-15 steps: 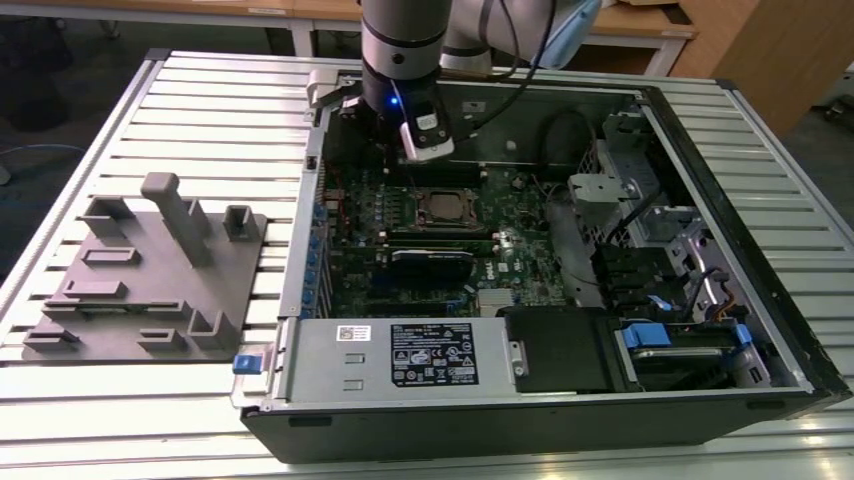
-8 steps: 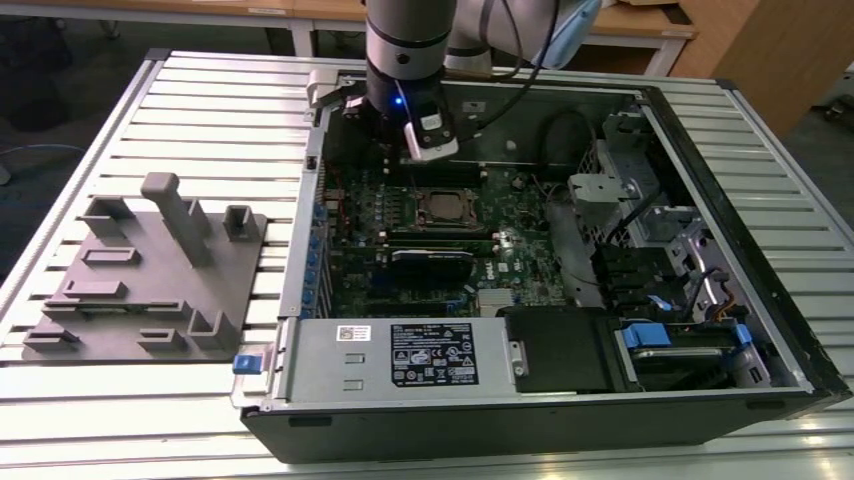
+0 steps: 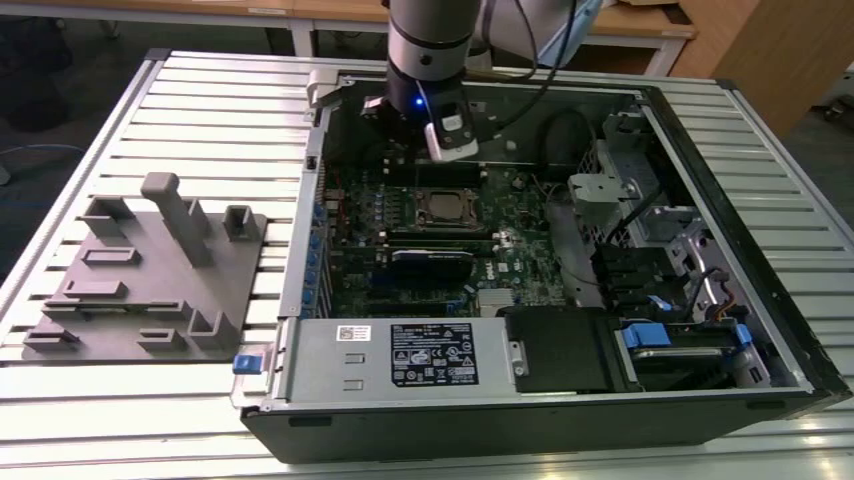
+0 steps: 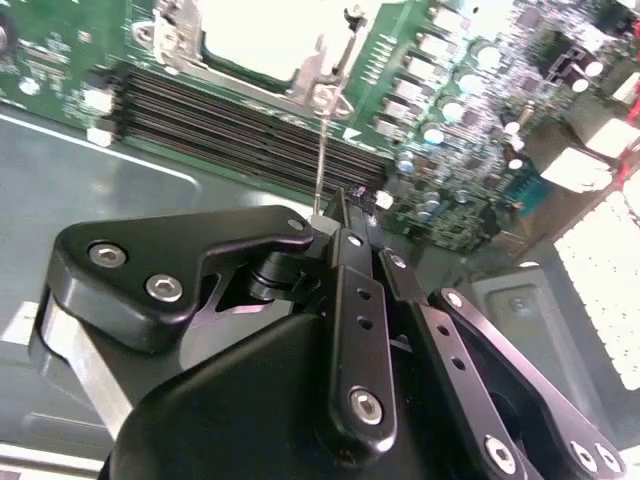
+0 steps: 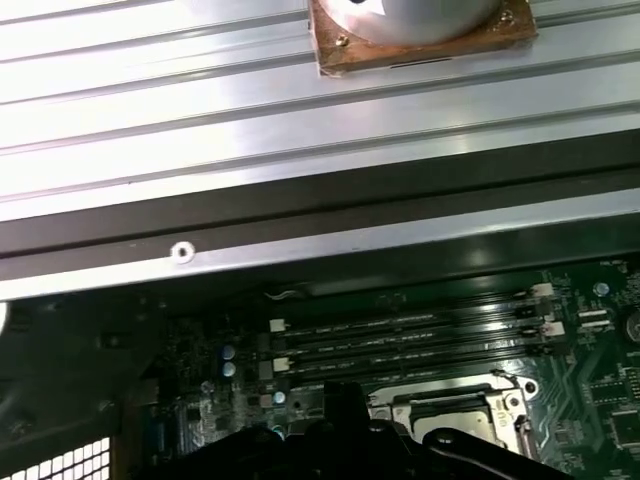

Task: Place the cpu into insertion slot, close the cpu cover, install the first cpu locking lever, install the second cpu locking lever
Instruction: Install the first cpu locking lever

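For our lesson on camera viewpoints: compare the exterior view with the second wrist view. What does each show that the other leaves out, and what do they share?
Exterior view: the whole open computer case on a slatted table, a grey fixture tray at the exterior view's left, and the arm reaching in.
Second wrist view: the gripper close up, fingers shut, with a thin locking lever ending at their tips.
Both: the green motherboard, the cpu cover lying flat over the cpu, and the memory slots.
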Available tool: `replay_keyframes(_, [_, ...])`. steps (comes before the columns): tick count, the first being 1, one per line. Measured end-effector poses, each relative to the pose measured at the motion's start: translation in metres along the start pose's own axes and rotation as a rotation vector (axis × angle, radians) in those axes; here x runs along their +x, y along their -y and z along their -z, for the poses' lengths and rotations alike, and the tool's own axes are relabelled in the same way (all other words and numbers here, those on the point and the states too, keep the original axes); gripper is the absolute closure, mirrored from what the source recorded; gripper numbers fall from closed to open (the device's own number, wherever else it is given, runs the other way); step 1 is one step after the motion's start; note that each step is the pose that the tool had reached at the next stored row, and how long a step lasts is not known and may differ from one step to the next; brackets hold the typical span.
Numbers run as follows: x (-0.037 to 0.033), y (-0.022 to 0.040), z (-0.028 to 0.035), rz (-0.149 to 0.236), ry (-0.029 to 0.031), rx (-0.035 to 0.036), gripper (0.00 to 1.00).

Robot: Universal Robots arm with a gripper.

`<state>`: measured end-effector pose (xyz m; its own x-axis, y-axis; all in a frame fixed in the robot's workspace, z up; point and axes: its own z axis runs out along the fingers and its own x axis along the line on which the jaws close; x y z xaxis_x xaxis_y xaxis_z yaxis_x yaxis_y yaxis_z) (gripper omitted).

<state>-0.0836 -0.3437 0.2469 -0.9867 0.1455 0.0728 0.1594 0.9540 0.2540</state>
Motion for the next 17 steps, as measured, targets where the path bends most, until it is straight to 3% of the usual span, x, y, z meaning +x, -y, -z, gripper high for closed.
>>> replay_keyframes(6, [-0.0173,-0.0028,0.0006,-0.004,0.0009,-0.0002,0.89])
replay_keyframes(12, [-0.0175,-0.0028,0.0006,-0.004,0.002,-0.0001,0.89])
replay_keyframes(14, [-0.0176,-0.0028,0.0002,-0.005,0.0095,-0.0007,0.89])
replay_keyframes(17, [-0.0176,-0.0026,-0.0003,-0.008,0.0304,0.0017,0.89])
